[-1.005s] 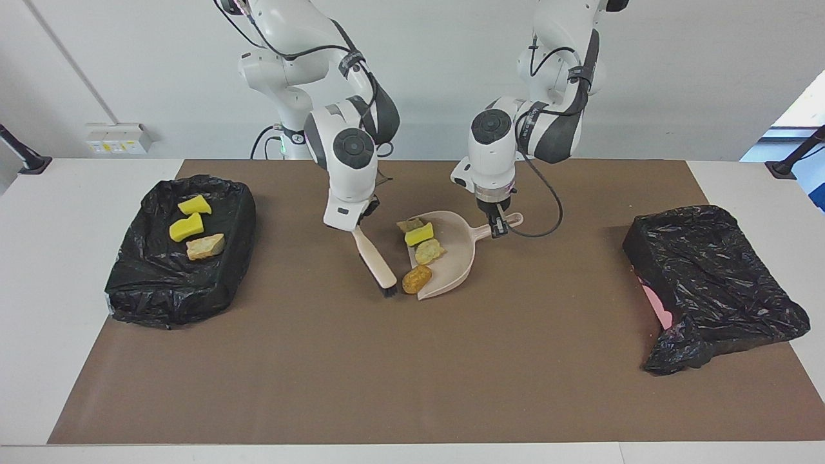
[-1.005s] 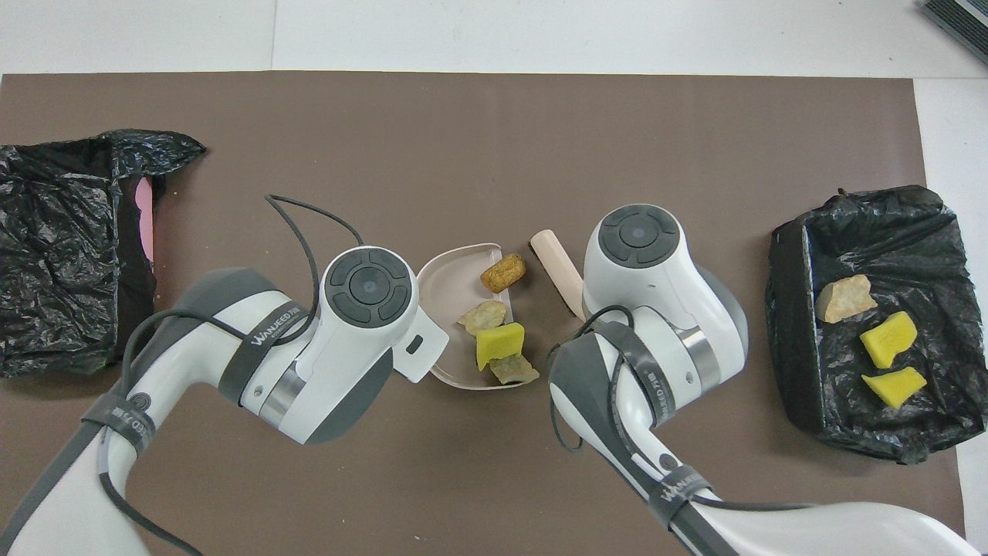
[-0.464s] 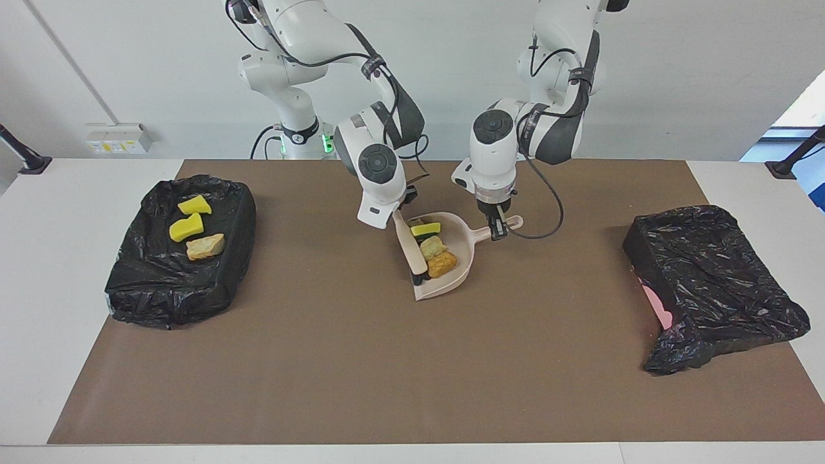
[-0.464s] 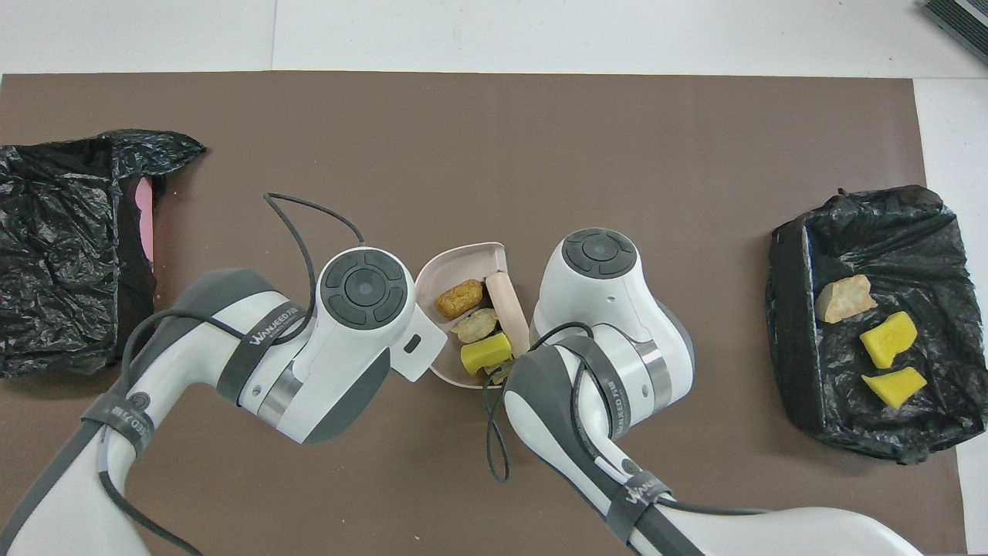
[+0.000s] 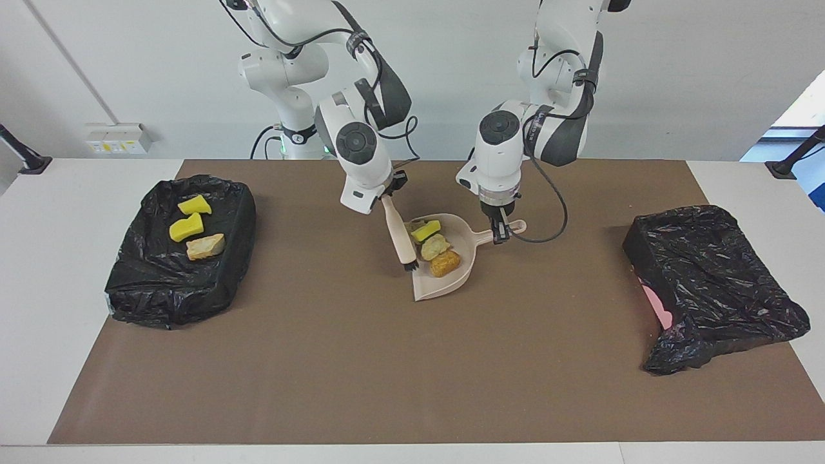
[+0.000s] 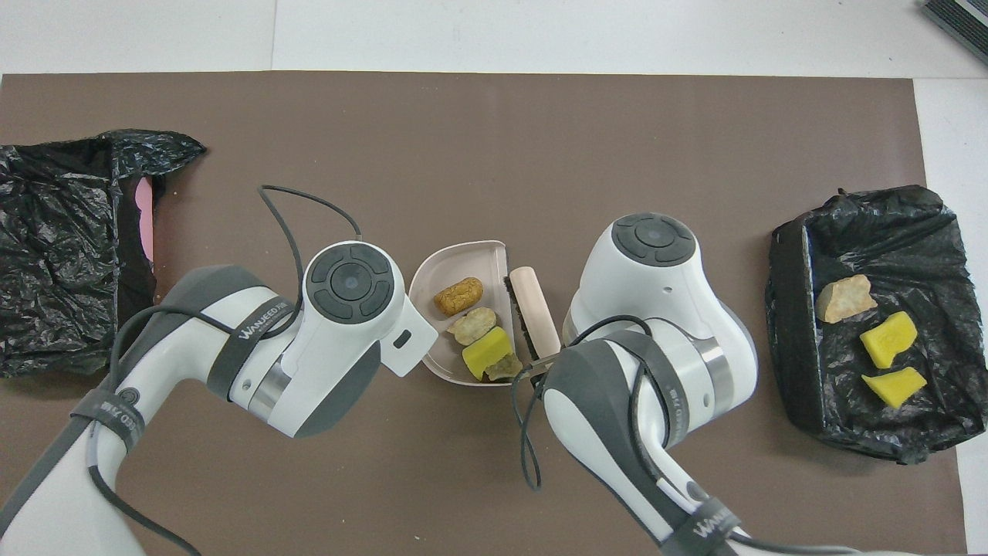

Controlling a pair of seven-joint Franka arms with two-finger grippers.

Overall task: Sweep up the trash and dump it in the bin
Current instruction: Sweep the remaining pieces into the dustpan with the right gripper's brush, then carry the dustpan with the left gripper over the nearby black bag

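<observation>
The left gripper point(image 5: 500, 233) is clenched on the handle of the dustpan point(image 5: 467, 267), which sits on the brown mat point(image 5: 361, 361) in the middle of the table; only the facing view shows this grip, since from overhead the arm's wrist covers the handle. The right gripper point(image 5: 391, 188) is closed around the handle of the brush point(image 5: 399, 235), which hangs tilted with its dark bristles at the open mouth of the dustpan. The overhead view shows the brush lying just beside the pan's open edge, while the gripper itself is hidden under the wrist there. Four pieces of trash point(image 5: 437, 248) lie inside the dustpan: an orange-brown chunk, a pale tan one, a yellow-green one and a dull olive one that is clearer from overhead point(image 6: 503, 368). Three more pieces point(image 5: 193, 227) rest in the black-lined bin point(image 5: 161, 290) at the right arm's end of the table. Another black-lined bin point(image 5: 715, 283), tipped with pink showing at its edge, sits at the left arm's end.
</observation>
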